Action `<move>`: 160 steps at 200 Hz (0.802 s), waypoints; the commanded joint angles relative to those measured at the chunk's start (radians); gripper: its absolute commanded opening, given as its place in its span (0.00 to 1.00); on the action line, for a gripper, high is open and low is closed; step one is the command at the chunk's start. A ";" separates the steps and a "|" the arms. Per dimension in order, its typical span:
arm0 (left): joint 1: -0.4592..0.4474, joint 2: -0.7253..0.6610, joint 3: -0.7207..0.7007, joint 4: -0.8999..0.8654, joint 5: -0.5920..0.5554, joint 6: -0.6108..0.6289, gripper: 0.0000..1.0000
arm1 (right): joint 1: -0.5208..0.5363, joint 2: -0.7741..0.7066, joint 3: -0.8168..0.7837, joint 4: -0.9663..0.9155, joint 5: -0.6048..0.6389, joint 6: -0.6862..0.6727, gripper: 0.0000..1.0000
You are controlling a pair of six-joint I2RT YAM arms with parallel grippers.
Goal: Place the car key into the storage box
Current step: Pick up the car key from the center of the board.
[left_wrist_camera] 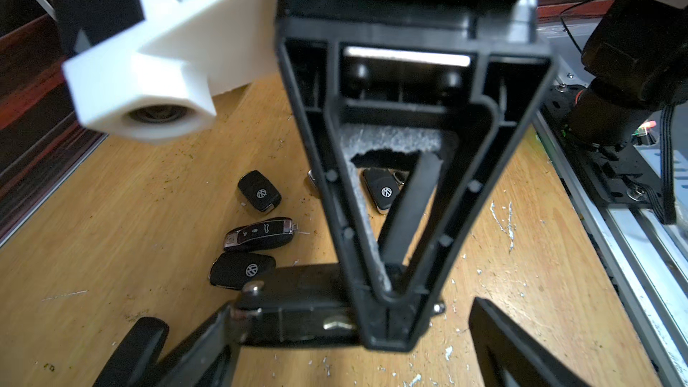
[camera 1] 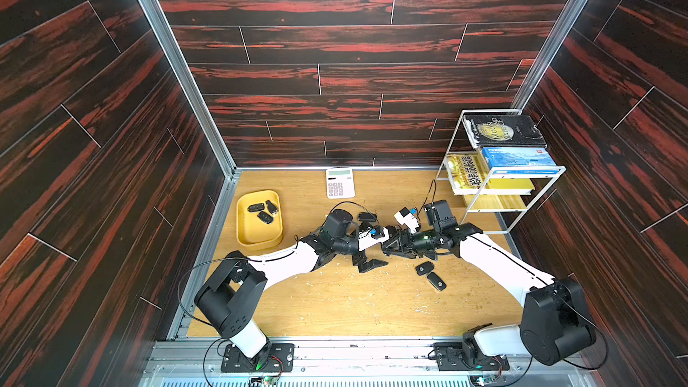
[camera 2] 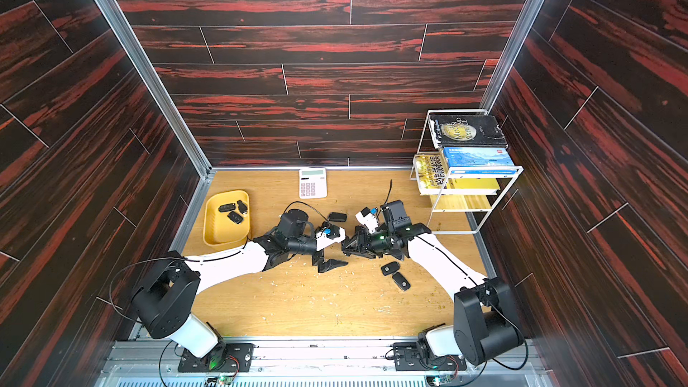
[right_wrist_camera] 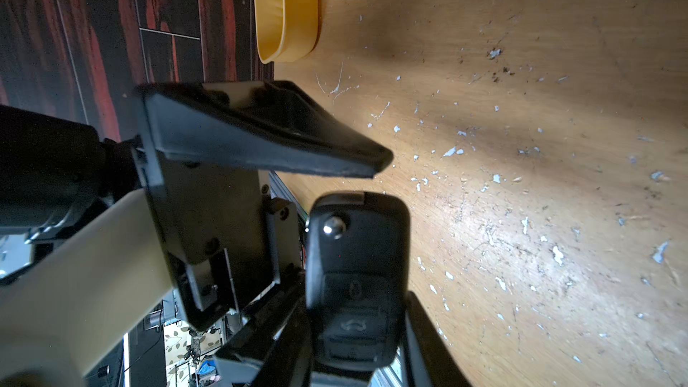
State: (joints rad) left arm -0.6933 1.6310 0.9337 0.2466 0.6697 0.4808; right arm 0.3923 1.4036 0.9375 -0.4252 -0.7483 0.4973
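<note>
A black flip car key (right_wrist_camera: 357, 247) sticks out from between the fingers of my right gripper (right_wrist_camera: 353, 333), which is shut on it. Both grippers meet tip to tip above the middle of the table. My left gripper (left_wrist_camera: 320, 344) is open, and the held car key (left_wrist_camera: 298, 310) lies across the gap between its spread fingers. In both top views the left gripper (camera 1: 378, 249) faces the right gripper (camera 1: 389, 247). The yellow storage box (camera 1: 258, 245) stands at the left of the table with three black keys inside.
Two loose keys (camera 1: 424, 268) (camera 1: 437, 281) lie near the right arm, and another key (camera 1: 366, 216) behind the left wrist. A white calculator (camera 1: 340, 182) sits at the back. A white wire rack (camera 1: 499, 214) with books fills the back right corner. Several keys (left_wrist_camera: 257, 191) show in the left wrist view.
</note>
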 commanded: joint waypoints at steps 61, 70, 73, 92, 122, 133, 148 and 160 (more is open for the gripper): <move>-0.015 0.032 0.063 -0.043 0.011 0.016 0.92 | -0.003 -0.014 -0.029 0.007 -0.024 -0.005 0.27; -0.015 0.033 0.066 -0.045 0.012 0.015 0.91 | -0.003 -0.014 -0.030 0.009 -0.024 -0.006 0.27; -0.017 0.033 0.066 -0.046 0.012 0.015 0.90 | -0.003 -0.015 -0.029 0.008 -0.024 -0.006 0.27; -0.017 0.033 0.071 -0.054 0.015 0.018 0.83 | -0.003 -0.014 -0.028 0.009 -0.024 -0.008 0.27; -0.018 0.040 0.077 -0.066 0.023 0.019 0.77 | -0.002 -0.013 -0.022 0.006 -0.023 -0.008 0.27; -0.018 0.040 0.078 -0.068 0.027 0.019 0.74 | -0.003 -0.015 -0.021 0.005 -0.023 -0.008 0.27; -0.018 0.040 0.080 -0.069 0.027 0.019 0.71 | -0.002 -0.015 -0.020 0.004 -0.021 -0.006 0.27; -0.018 0.040 0.082 -0.070 0.028 0.019 0.65 | -0.003 -0.014 -0.020 0.003 -0.020 -0.006 0.27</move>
State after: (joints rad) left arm -0.7063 1.6680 0.9886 0.2008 0.6727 0.4957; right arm 0.3923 1.4033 0.9150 -0.4236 -0.7490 0.4973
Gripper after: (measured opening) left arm 0.762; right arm 0.362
